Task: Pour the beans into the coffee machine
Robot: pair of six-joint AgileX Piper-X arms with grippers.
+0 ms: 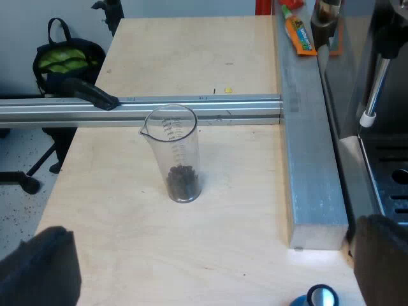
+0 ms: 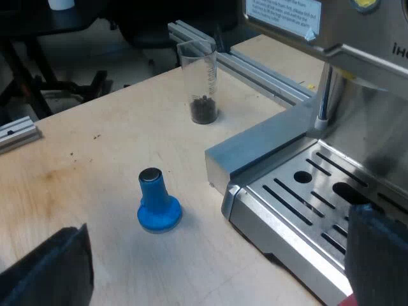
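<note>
Right wrist view | tamper (image 2: 157,205) near espresso machine (image 2: 299,191) | measuring glass (image 2: 201,83) upright

I count one measuring glass (image 1: 173,153), one blue tamper (image 2: 156,204), one espresso machine (image 2: 373,108), one desk (image 2: 95,146).

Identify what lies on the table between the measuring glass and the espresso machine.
A grey metal beam lies flat between the measuring glass and the espresso machine, close against the machine's base. Both wrist views show it.
</note>
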